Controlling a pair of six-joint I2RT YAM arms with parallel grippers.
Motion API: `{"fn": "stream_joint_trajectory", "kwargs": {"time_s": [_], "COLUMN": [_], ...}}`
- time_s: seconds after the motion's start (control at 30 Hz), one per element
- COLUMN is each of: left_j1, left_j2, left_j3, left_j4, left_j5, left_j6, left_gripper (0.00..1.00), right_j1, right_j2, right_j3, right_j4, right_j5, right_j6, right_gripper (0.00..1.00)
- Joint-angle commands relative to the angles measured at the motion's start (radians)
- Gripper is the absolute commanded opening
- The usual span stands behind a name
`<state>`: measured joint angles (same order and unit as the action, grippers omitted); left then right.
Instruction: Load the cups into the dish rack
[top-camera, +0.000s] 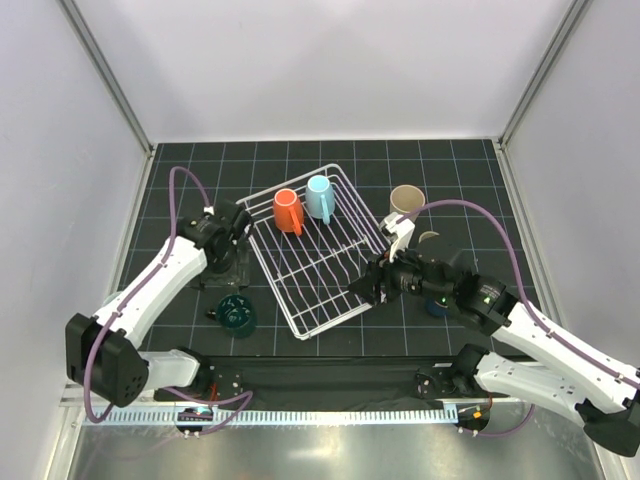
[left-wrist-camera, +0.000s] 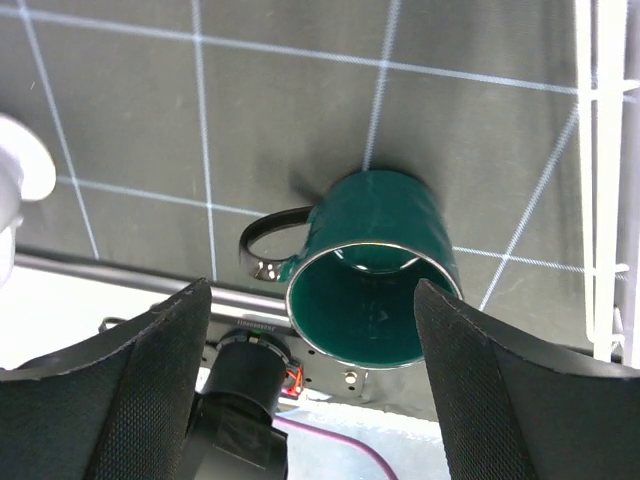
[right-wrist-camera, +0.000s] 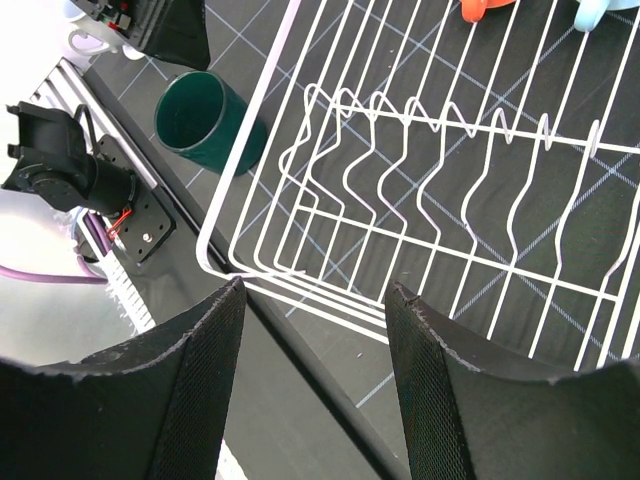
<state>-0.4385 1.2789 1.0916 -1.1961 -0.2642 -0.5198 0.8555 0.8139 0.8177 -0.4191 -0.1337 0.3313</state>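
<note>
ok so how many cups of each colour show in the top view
orange cup: 1
light blue cup: 1
dark teal mug: 1
beige tumbler: 1
small olive cup, partly hidden: 1
dark blue cup, mostly hidden: 1
total: 6

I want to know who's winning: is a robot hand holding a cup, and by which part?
Nothing is held. Left fingers are open near the teal mug; right fingers are open over the dish rack.
</note>
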Motion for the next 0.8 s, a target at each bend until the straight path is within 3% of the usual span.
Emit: {"fn": "stream_joint_trajectory", "kwargs": {"time_s": [0.0, 0.37, 0.57, 0.77], "left_j1": [0.0, 0.012, 0.012, 0.012], "left_j2": [0.011, 0.131, 0.178, 0.149], "left_j3": [-0.002, -0.098, -0.107, -0.122], "left_j4": [-0.051, 0.021, 0.066, 0.096], "left_j5": [-0.07, -0.038, -0.007, 0.002], "left_j6": [-0.078, -0.192, -0.186, -0.209], "left_gripper": [0.8, 0.76, 0.48, 0.38], "right_j1": [0.005, 0.005, 0.005, 0.007], "right_j2": [-0.03, -0.076, -0.076, -0.068], "right_j3": [0.011, 0.017, 0.014, 0.005], "right_j4": [0.045, 0.025, 0.019, 0.026], "right_j5": [-0.018, -0.024, -0.017, -0.014], "right_j6": [-0.005, -0.001, -0.006, -0.006], "right_gripper": [0.6, 0.6, 0.6, 0.6]}}
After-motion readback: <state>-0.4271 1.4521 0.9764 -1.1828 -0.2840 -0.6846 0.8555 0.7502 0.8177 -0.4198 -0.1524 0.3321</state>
